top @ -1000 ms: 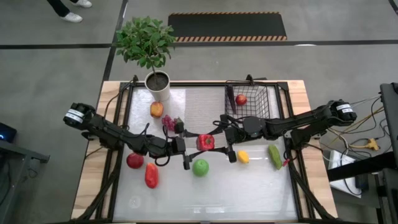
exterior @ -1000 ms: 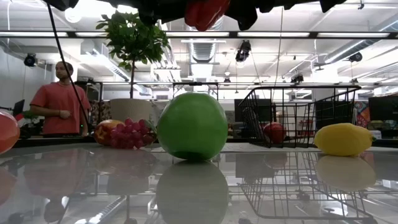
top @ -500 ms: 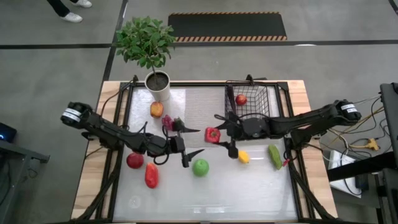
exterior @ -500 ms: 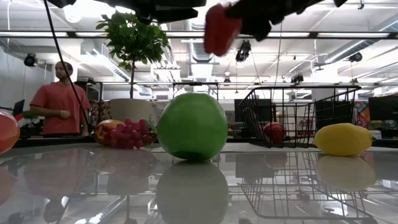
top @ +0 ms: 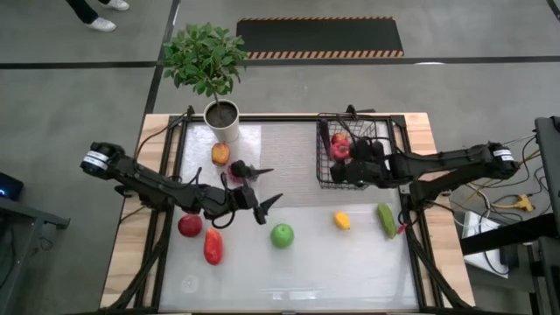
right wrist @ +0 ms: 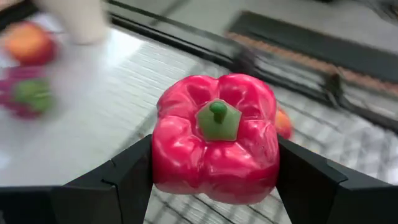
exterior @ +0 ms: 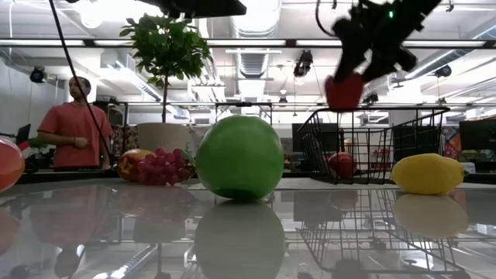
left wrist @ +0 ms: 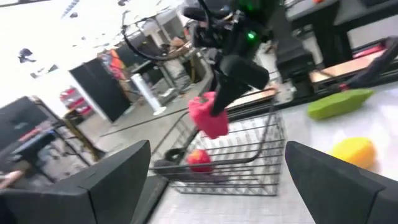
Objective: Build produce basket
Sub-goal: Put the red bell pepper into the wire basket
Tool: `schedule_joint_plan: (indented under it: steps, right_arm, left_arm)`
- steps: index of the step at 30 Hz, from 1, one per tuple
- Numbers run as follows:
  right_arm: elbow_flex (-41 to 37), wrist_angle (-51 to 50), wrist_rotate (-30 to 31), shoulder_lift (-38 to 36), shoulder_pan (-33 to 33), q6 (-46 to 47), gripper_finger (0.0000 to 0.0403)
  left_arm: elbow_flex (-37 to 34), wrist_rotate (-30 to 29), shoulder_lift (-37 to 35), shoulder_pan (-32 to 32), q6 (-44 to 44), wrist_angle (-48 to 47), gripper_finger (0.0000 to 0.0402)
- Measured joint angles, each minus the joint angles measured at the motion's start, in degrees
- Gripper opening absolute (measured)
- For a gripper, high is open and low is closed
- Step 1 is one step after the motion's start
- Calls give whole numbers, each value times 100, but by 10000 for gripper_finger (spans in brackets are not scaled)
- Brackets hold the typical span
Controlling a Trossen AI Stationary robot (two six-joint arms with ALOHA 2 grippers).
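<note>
My right gripper (top: 343, 163) is shut on a red bell pepper (top: 338, 152) and holds it over the black wire basket (top: 378, 140) at the table's far right. A red apple (top: 340, 138) lies inside the basket. My left gripper (top: 266, 187) hovers open over the table's middle, near the purple grapes (top: 236, 172), touching nothing. In the left wrist view the pepper (left wrist: 208, 116) hangs above the basket (left wrist: 249, 163). My right gripper pinches the pepper by its two opposite sides (right wrist: 163, 155) between the fingers (right wrist: 121, 186), with the green stem (right wrist: 217, 112) facing the wrist camera. The fingers slant down from the table's right. The pepper (exterior: 344, 91) hangs below them, lifted clear above the basket's rim (exterior: 364, 111).
On the table lie a green apple (top: 282, 234), a lemon (top: 342, 220), a cucumber (top: 387, 220), a red apple (top: 190, 226), a long red pepper (top: 213, 247) and an orange-red fruit (top: 220, 154). A potted plant (top: 221, 121) stands at the far edge. A person (exterior: 74, 124) stands beyond the table.
My right gripper has carried the red pepper from the table's middle, right beside my left gripper, toward the right and far edges until it hangs over the basket. My left gripper has moved a little toward the table's far edge.
</note>
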Motion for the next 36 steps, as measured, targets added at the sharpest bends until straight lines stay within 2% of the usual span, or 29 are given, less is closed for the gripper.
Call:
schedule_joint_plan:
  steps: [7, 10, 17, 24, 36]
  right_arm:
    - [-318, 14, 3, 459, -541, 897, 267]
    - [-319, 196, -14, 706, -865, 936, 267]
    - [-330, 333, -498, 1129, -1468, 879, 267]
    - [-334, 685, -801, 1370, -1516, 881, 269]
    - [-336, 755, -749, 1894, -1527, 975, 270]
  left_arm:
    - [-10, -232, -240, 30, 506, -16, 354]
    - [-20, -321, -326, 28, 555, -207, 354]
    - [-26, -389, -441, 28, 368, -911, 355]
    - [-213, -524, -636, 28, 361, -1027, 355]
    - [-451, -529, -1069, 28, 203, -1021, 355]
